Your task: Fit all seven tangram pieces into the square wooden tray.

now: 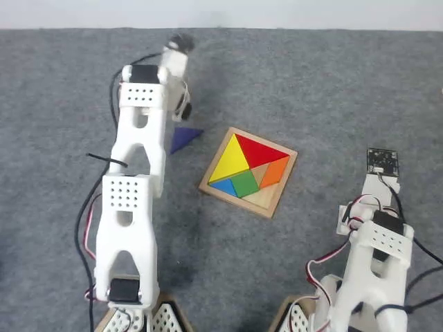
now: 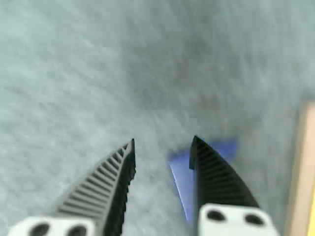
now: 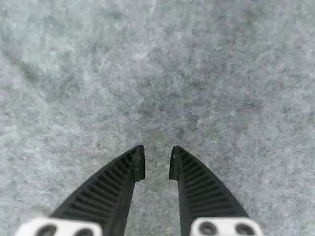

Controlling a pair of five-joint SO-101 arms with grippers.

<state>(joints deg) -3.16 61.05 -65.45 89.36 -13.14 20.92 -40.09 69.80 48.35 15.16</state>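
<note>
Left claw hangs part open over the blue triangle, which lies on the surface near the tray. Right claw sits narrowly open, well apart from the tray.

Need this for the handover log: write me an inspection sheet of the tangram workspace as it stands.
Surface: grey mat, flat.
Job's things: wooden tray holds yellow, red, orange, green and light blue pieces, with bare wood at one corner; dark blue triangle lies on the mat outside the tray.
Clutter: nothing seen.
Hands: left hand open, low over the mat, dark blue triangle beside one finger; right hand narrowly open, holding nothing, over bare mat.
Cables: black and red wires along the left arm; red and white wires by the right arm.
Surroundings: pale strip beyond the mat's far edge.
</note>
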